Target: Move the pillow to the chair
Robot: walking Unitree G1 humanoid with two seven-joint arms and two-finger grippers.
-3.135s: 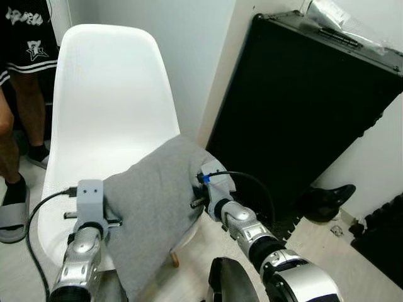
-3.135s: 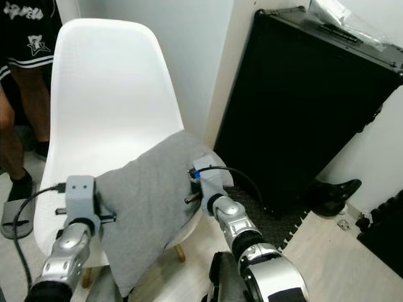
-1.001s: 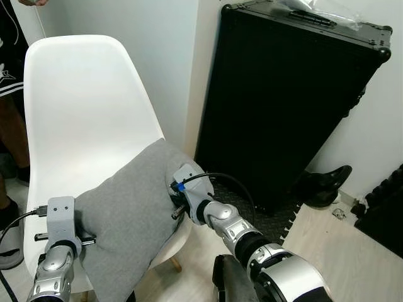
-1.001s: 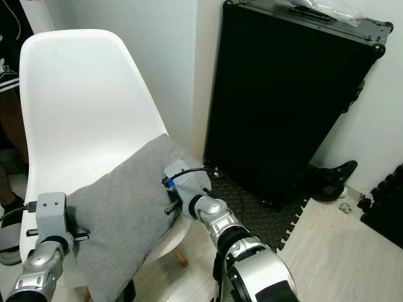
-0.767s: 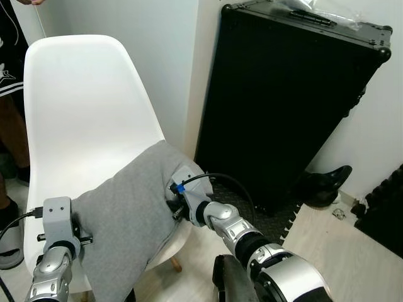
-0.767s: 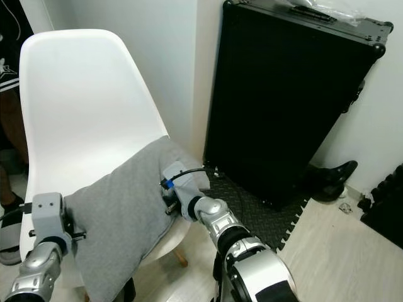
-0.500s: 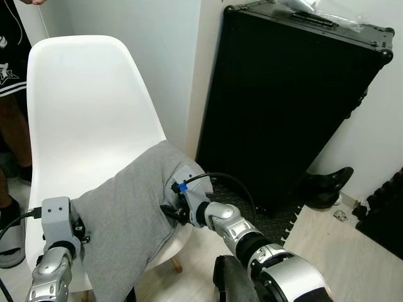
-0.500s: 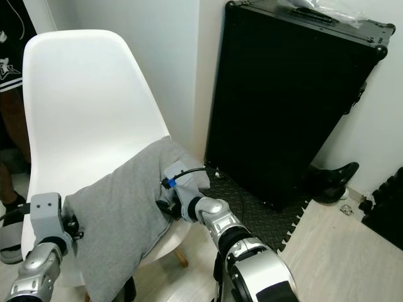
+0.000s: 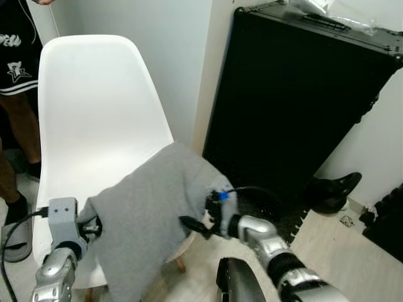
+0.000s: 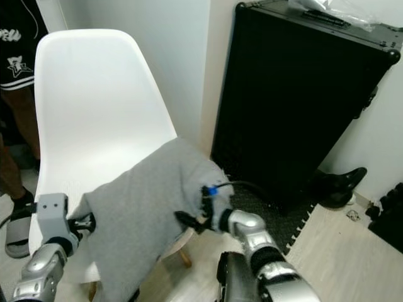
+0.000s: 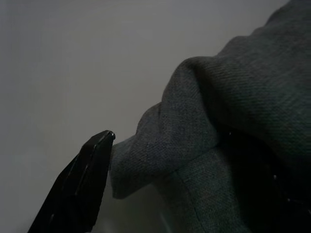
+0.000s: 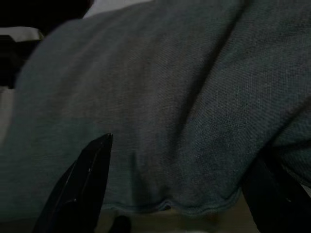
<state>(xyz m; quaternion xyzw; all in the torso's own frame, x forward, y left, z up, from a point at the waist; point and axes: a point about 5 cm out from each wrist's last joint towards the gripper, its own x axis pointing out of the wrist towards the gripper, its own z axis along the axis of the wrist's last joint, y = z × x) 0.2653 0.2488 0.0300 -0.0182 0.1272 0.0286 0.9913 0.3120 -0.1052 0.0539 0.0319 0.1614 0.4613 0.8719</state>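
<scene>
From the head views, a moulded white plastic chair [image 9: 94, 138] with a smooth glossy shell stands against a pale wall, on a light wood-look floor [image 9: 334, 251]. To its right a large black hard case with a ribbed face [image 9: 296, 107] leans on the wall, with a black shoe [image 9: 334, 192] by its near right corner. At far left a person's bare leg [image 9: 16, 132] in black shorts stands beside the chair.

A soft grey knitted fabric pillow [image 9: 151, 214] lies slumped over the seat's near right edge. The right gripper [image 9: 195, 225] sits at the pillow's near right side; the left gripper [image 9: 91, 228] is at its left corner.

In the left wrist view, one black finger [image 11: 80, 187] touches a folded pillow corner; I cannot tell its state.

In the right wrist view, the fingers [image 12: 82, 182] are spread wide, one tucked into a fold of the woven cloth.
</scene>
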